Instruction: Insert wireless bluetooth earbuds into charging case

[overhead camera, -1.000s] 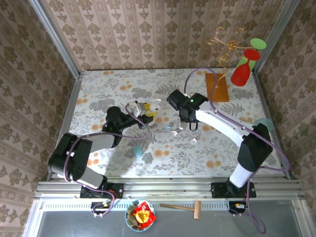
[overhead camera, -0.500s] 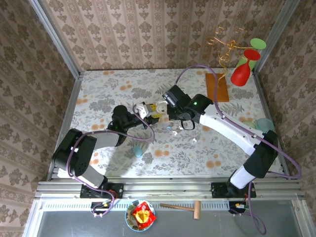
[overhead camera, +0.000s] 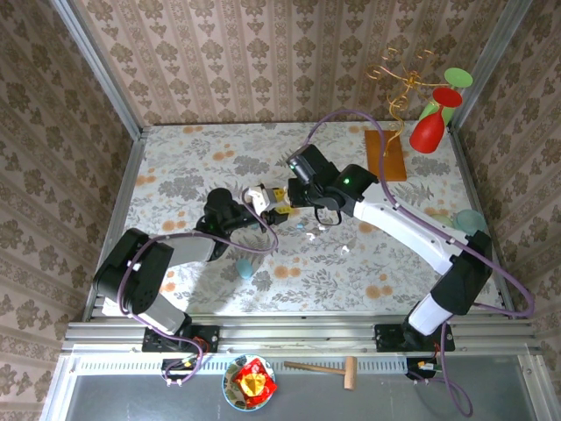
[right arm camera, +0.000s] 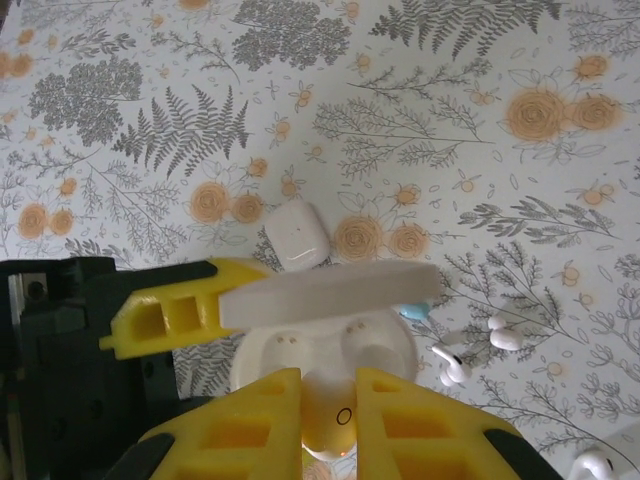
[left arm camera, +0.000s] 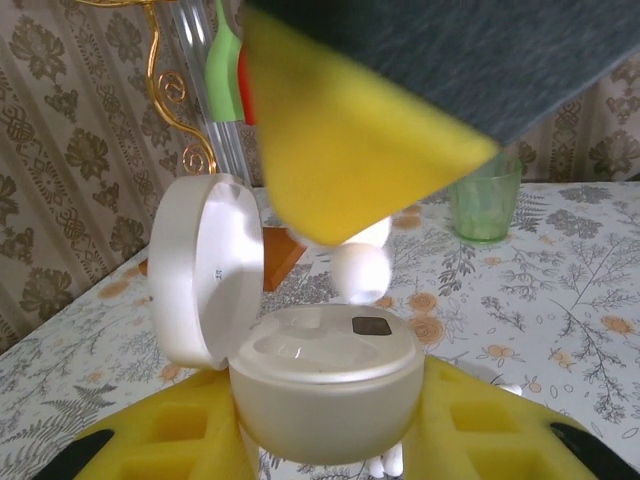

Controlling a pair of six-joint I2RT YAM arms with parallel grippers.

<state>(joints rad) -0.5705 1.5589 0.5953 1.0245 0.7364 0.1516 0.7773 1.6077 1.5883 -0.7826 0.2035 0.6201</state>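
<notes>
My left gripper (overhead camera: 263, 200) is shut on a round white charging case (left arm camera: 325, 385), held upright with its lid (left arm camera: 205, 270) swung open to the left. In the right wrist view the case (right arm camera: 385, 345) shows two hollow seats behind the lid's edge (right arm camera: 325, 290). My right gripper (overhead camera: 285, 195) is shut on a white earbud (right arm camera: 335, 415), which hangs just above the case's open top. The same earbud (left arm camera: 360, 268) sits under a yellow right finger (left arm camera: 340, 130) in the left wrist view. Loose white earbuds (right arm camera: 452, 365) and a pale blue one (right arm camera: 415, 310) lie on the cloth.
A small closed white case (right arm camera: 297, 235) lies just beyond the held one. A light blue case (overhead camera: 244, 269) rests nearer the front. A green cup (overhead camera: 469, 219), an orange board (overhead camera: 386, 153) and red and green ornaments (overhead camera: 434, 123) occupy the right side.
My right gripper has swung left with the earbud until it is over the open case. The left gripper has shifted slightly right with the case.
</notes>
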